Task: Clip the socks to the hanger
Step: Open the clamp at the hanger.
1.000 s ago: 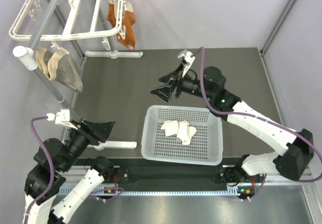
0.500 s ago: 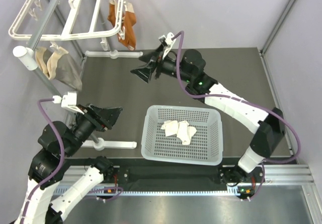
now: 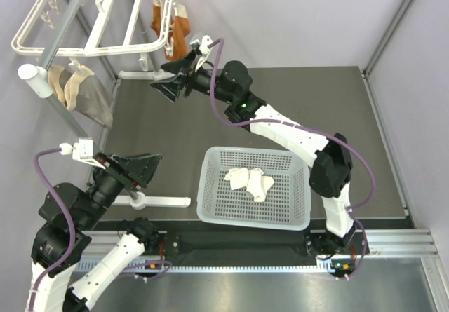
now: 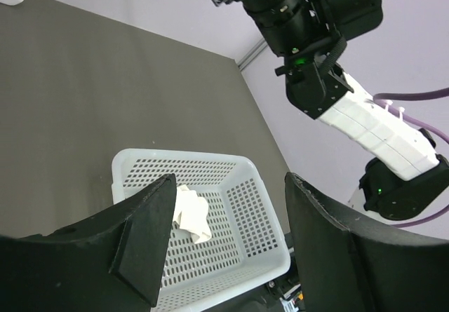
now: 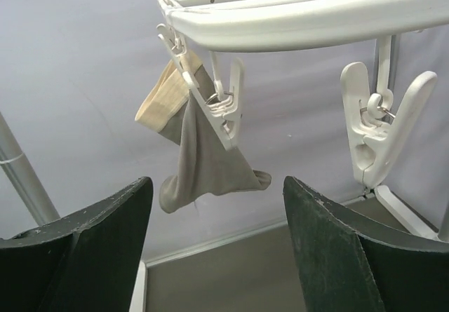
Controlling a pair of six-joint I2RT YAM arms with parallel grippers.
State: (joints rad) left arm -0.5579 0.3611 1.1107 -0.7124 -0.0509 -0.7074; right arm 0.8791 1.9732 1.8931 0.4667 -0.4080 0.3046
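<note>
Two white socks (image 3: pixel 250 180) lie crumpled together inside the white perforated basket; the left wrist view shows them (image 4: pixel 191 214) just beyond my left finger. The white hanger (image 3: pixel 91 17) frame stands at the far left on its grey pole, and its edge bar (image 5: pixel 302 7) with clips fills the top of the right wrist view. My left gripper (image 3: pixel 151 168) hovers open and empty left of the basket, pointing toward it (image 4: pixel 228 235). My right gripper (image 3: pixel 167 80) is stretched far left, open and empty, just below the hanger's right end (image 5: pixel 217 242).
The basket (image 3: pixel 302 200) sits near the table's front. Orange-brown socks (image 3: pixel 175 35) hang clipped at the hanger's right end, and beige socks (image 3: pixel 77 87) hang at its left. A beige-grey sock (image 5: pixel 203 158) and an empty clip (image 5: pixel 379 123) hang ahead of my right fingers. A white stand foot (image 3: pixel 165 201) lies beside the left arm.
My right arm has swung from behind the basket further left and back, up under the hanger, its jaws narrowing a little. The left gripper has shifted slightly. The socks have not moved.
</note>
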